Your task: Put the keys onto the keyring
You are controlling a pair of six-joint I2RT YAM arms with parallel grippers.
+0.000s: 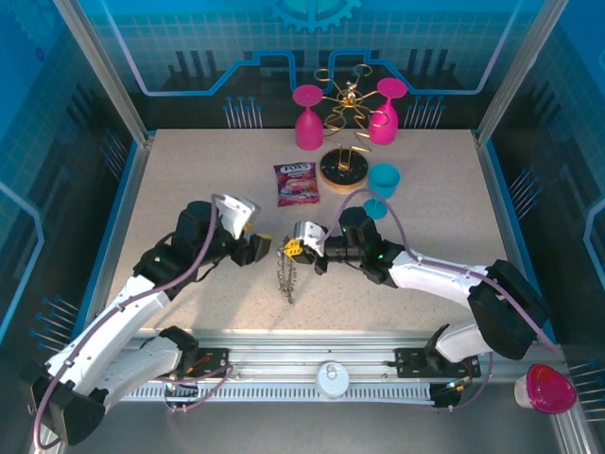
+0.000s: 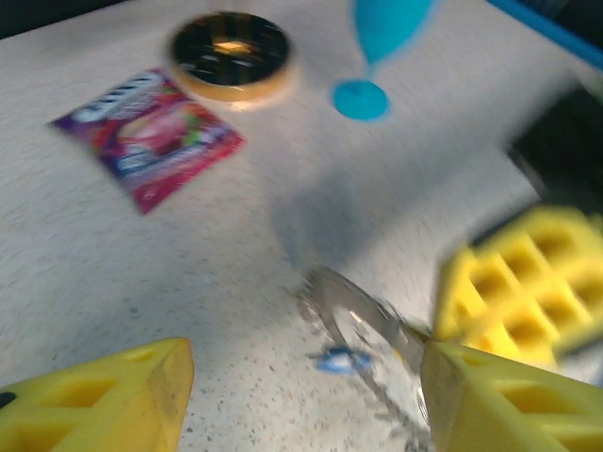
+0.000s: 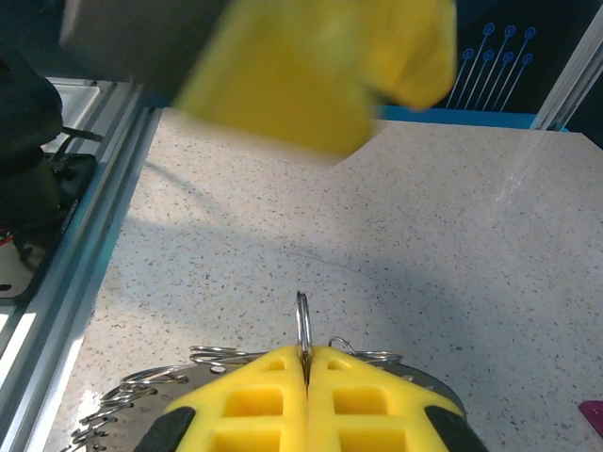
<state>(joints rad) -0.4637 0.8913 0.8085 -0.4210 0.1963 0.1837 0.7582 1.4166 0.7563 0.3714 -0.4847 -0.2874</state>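
Observation:
My right gripper (image 3: 304, 363) is shut on a small wire loop (image 3: 303, 320) standing up from the keyring's rim. The flat grey keyring (image 3: 113, 410) spreads out under its yellow fingers, with more wire loops along the edge. From above, the keyring (image 1: 286, 276) hangs down from the right gripper (image 1: 296, 250) over the table's middle. My left gripper (image 1: 262, 249) is just left of it, open, with nothing between its fingers. In the blurred left wrist view, the keyring (image 2: 363, 315) sits ahead of the left gripper (image 2: 306, 381), and a blue key (image 2: 344, 360) hangs by it.
A red snack packet (image 1: 296, 183) lies behind the grippers. Further back stands a round wooden rack base (image 1: 342, 168) with a gold wire rack. Two pink goblets (image 1: 308, 118) flank it and a teal goblet (image 1: 381, 186) stands at its right.

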